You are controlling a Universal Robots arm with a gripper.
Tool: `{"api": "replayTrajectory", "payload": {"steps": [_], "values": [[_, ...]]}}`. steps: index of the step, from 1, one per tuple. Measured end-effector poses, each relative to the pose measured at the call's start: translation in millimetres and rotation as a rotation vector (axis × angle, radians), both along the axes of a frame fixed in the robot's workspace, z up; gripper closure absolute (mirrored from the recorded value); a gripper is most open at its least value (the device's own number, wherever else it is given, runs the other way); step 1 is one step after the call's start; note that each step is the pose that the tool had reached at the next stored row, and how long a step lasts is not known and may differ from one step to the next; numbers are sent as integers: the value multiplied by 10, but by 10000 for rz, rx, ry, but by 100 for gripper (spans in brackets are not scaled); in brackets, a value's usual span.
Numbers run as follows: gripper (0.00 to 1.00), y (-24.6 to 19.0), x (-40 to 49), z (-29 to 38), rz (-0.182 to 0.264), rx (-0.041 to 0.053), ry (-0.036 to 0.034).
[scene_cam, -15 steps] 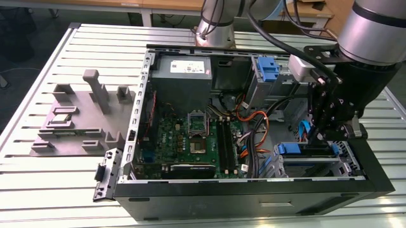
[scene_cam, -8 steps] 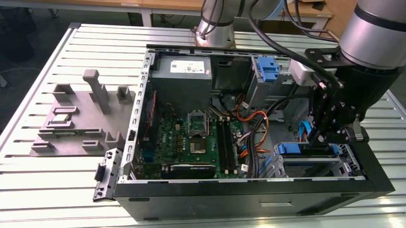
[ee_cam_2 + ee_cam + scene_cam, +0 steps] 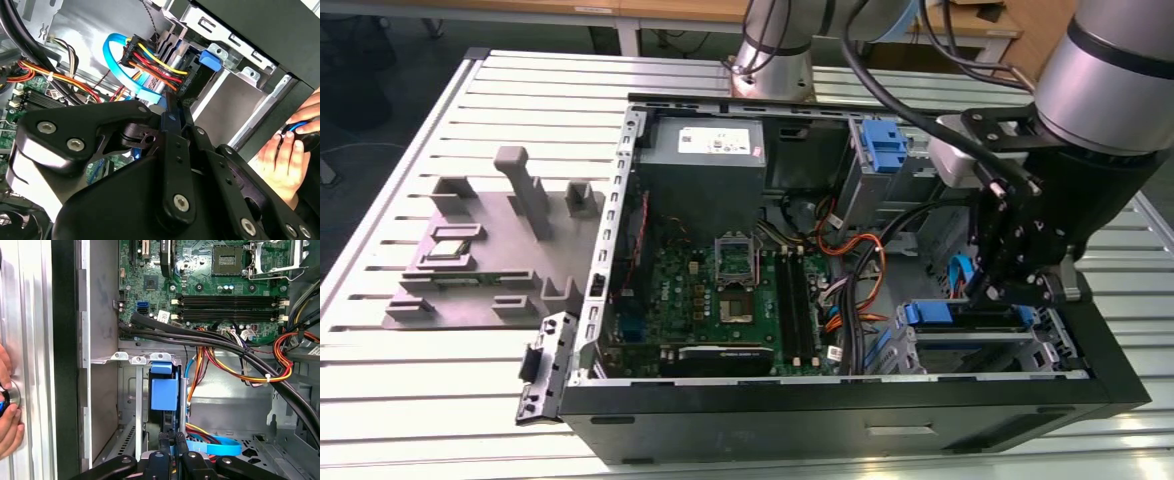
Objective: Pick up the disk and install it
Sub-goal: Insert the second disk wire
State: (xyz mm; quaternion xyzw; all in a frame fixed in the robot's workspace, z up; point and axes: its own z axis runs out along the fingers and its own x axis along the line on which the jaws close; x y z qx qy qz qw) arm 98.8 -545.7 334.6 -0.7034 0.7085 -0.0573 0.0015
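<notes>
The work surface is a pale metal table built of long ribbed slats with narrow grooves between them, and it spreads out on every side below the tool. Soft, even light falls on it and leaves faint sheen along the slats. Beyond the table's far edge, well behind the tool, stand wooden desks with light brown tops on white legs. Off toward the exterior view's left, the floor is dark grey and dim, with a dark shape resting on it near the corner.
</notes>
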Motion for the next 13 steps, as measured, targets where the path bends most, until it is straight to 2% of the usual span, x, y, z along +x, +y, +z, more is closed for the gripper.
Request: {"api": "replayTrajectory", "payload": {"steps": [4,13], "values": [[84,-2,0,-15,0,92,-2],[84,-25,0,-61,0,182,-2]]}}
